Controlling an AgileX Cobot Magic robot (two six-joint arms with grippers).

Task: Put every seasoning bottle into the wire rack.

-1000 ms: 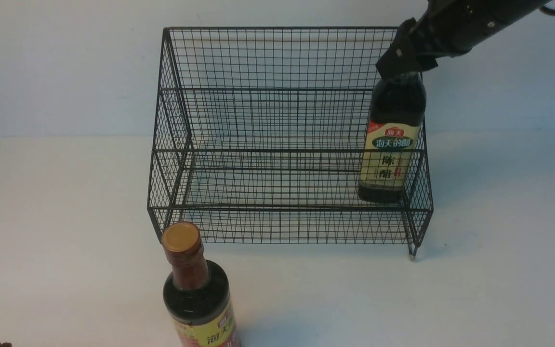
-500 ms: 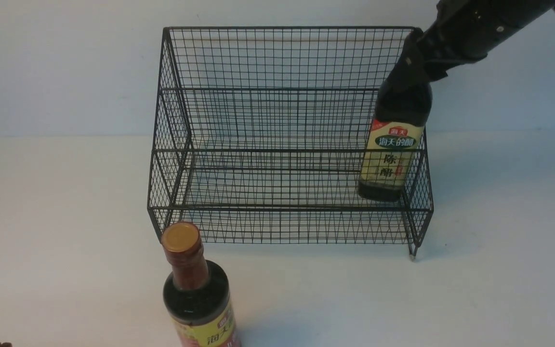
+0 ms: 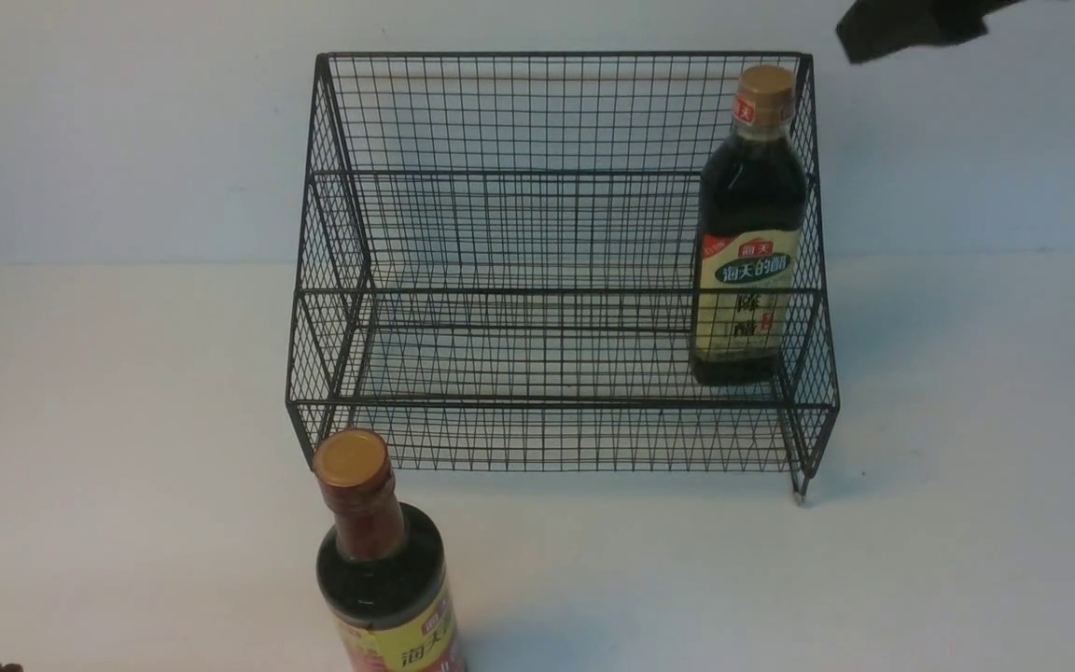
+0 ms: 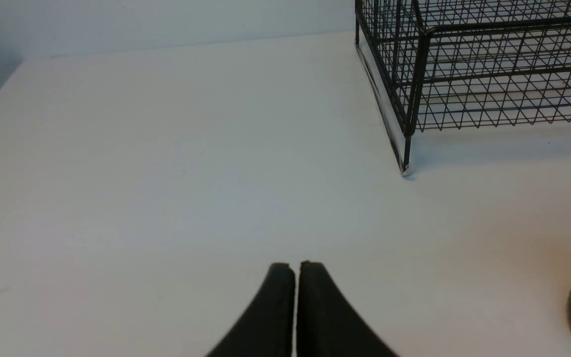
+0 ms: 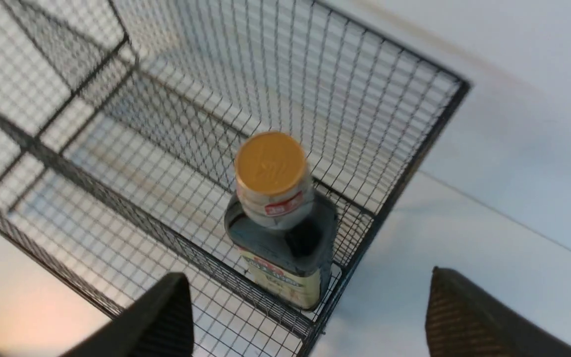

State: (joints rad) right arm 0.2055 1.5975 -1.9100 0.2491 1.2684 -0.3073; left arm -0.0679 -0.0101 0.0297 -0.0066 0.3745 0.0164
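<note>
Black wire rack holds one bottle: the cream-and-green bottle stands upright at its right end, front tier by the look of it, free of any grip. Right end effector hangs above it, jaws wide apart, empty. So step 1 looks done. Step 2 = yellow-and-red bottle, upright on the tabletop just in front of the rack's left corner. Left end effector sits low nr it, jaws pressed together, holding nothing. Next move prob. needs it opened, lined up on the neck, then a lift over the front rail w/o clipping wire.
</note>
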